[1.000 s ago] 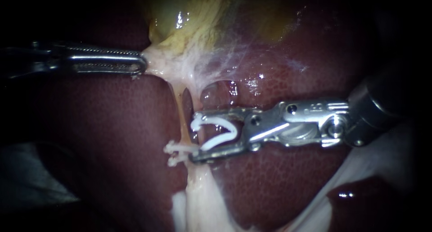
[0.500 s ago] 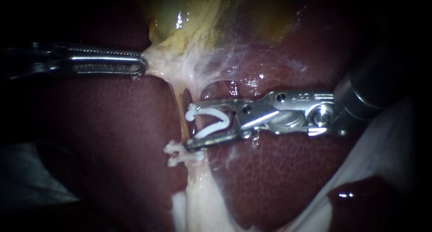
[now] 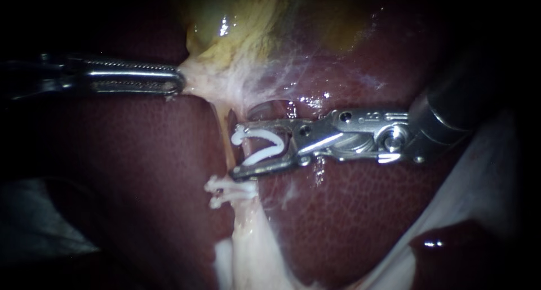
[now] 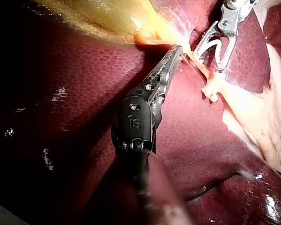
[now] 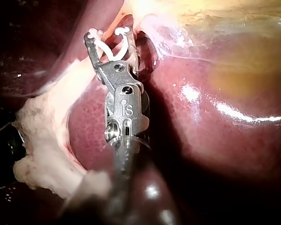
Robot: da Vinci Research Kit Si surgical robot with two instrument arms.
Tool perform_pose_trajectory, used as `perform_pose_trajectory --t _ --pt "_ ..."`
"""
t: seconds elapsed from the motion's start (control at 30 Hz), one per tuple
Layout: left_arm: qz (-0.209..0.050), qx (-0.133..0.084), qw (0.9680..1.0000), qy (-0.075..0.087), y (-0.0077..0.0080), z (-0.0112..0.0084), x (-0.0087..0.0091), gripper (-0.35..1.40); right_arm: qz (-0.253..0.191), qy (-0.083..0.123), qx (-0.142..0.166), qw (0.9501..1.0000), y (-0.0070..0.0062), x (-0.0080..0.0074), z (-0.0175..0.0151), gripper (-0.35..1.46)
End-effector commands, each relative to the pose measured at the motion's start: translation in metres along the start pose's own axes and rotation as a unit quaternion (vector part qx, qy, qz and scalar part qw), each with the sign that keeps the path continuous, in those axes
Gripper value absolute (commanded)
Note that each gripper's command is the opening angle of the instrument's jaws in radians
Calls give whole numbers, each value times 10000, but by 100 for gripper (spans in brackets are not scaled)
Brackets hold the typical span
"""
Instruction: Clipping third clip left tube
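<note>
Left instrument [image 3: 178,79]: the pincer is clamped on pale tissue under the gallbladder [image 3: 236,19].
Right instrument [image 3: 242,149]: the pincer is held wide, and the open third clip [image 3: 276,149] is gripped between its halves.
Left tube [image 3: 225,146]: stretched across the liver [image 3: 366,211], at the clip's mouth (whether inside cannot be told).
Done: two clips [image 3: 225,191] are seated lower down the tube.
Remaining: the third clip is judged yet to be closed.

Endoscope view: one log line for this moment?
left instrument: holds pale tissue | right instrument: open white plastic clip loaded, at thin pale tube
</note>
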Motion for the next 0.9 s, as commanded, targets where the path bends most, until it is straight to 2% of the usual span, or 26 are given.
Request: perform_pose_trajectory --t 0.03,0.27,0.47,0.9 --pt "0 -1 10000 -1 0 0 0 -35 1 1 -1 10000 0 0 1 50" --pt "0 1 10000 -1 0 0 0 -35 2 4 42 10000 2 1 6 50" --pt "0 2 10000 0 0 1 0 -35 33 42 207 9998 4 3 13 49" --pt "-2 6 10000 0 1 1 0 -35 259 454 501 9974 10 9 28 48"
